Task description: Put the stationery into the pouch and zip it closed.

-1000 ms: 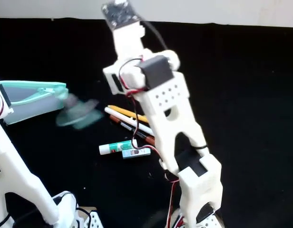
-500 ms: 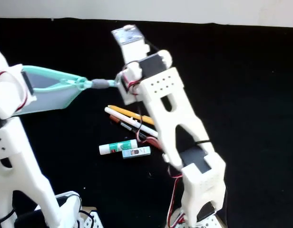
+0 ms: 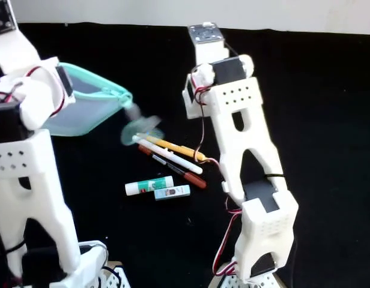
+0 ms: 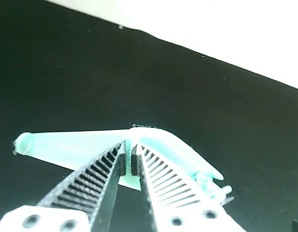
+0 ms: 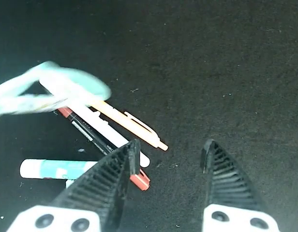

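My left gripper [image 4: 130,163] is shut on the edge of the mint-green pouch [image 4: 76,145]. It holds the pouch [image 3: 89,102] off the table at the left. The pouch's tab [image 3: 140,128] hangs blurred above the pens. An orange pen [image 3: 173,147], a white pen [image 3: 167,156] and a dark red-capped pen [image 3: 173,170] lie side by side on the black table. A glue stick [image 3: 149,186] and a small eraser [image 3: 172,192] lie just in front of them. My right gripper [image 5: 171,150] is open and holds nothing. It hovers above the pens [image 5: 132,125], off to the side of the pouch tab [image 5: 62,89].
The right arm [image 3: 239,132] rises from its base at the front edge and stands to the right of the stationery. The left arm [image 3: 23,156] stands at the front left. A pale wall [image 3: 293,15] runs behind the black table [image 3: 329,120].
The right gripper, which was at the pouch's tab half a second ago, has drawn away to the right. The left arm swung the pouch up and rightward, and the tab now swings loose.
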